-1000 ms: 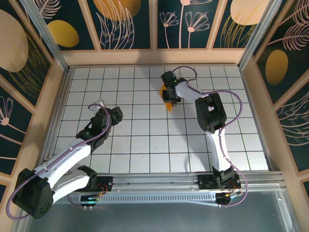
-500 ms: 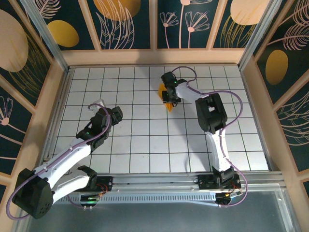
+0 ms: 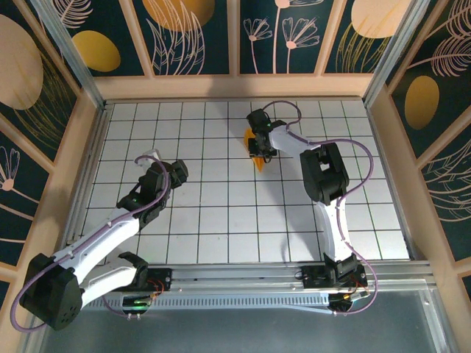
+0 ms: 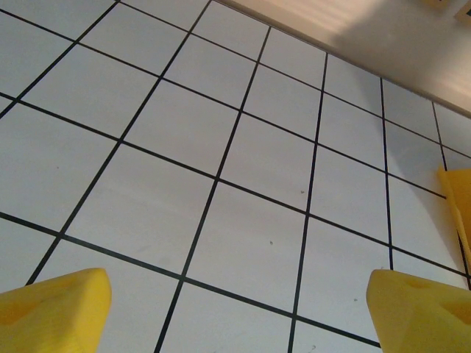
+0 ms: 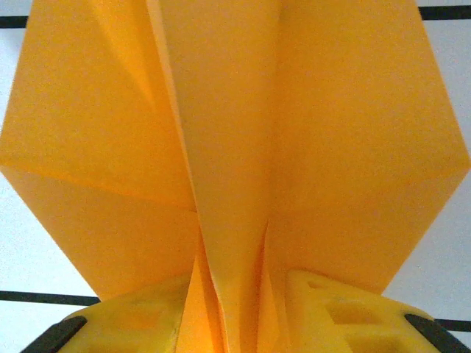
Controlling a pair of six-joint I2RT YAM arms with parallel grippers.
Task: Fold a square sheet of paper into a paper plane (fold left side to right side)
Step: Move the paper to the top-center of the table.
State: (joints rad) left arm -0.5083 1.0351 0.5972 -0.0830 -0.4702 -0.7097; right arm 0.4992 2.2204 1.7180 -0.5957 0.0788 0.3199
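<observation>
Right arm (image 3: 324, 176) shifted, end effector (image 3: 257, 151) partly open astride paper plane (image 3: 259, 163), tip pointing nearward; grip unclear

The paper plane (image 3: 259, 163) lies on the tiled table (image 3: 221, 213). The right gripper (image 3: 259, 149) sits right on top of it, so the way down is blocked. The right arm (image 3: 324, 176) fills the plane's right side. Left of the plane the tiles are bare up to the left gripper (image 3: 151, 160). Behind it, bare tiles reach the wooden wall (image 3: 235, 87).
</observation>
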